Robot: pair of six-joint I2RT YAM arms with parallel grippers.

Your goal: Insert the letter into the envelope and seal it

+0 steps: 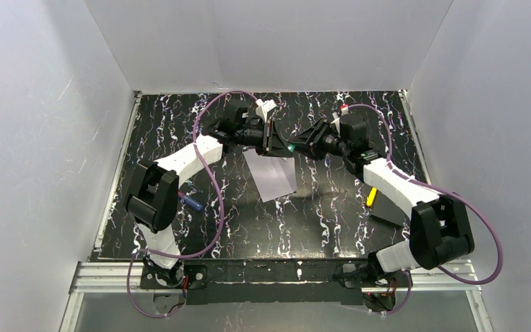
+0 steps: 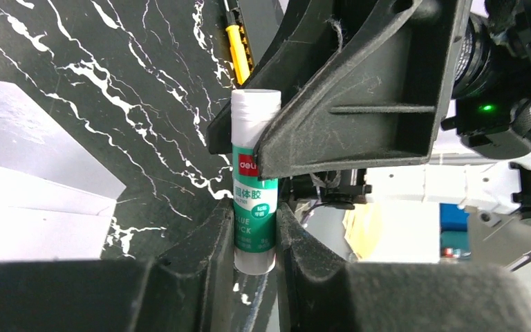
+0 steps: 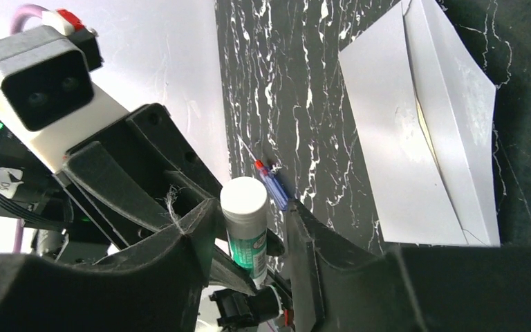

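One envelope (image 1: 274, 176), one glue stick (image 2: 254, 200)

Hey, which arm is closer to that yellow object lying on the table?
Right. The right arm runs directly beside the yellow object; the left arm is on the other side, beyond the envelope.

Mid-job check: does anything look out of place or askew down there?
The pale lavender-grey paper envelope lies at a slant with its flap open. A small blue-handled screwdriver and a yellow-handled item lie stray on either side of it.
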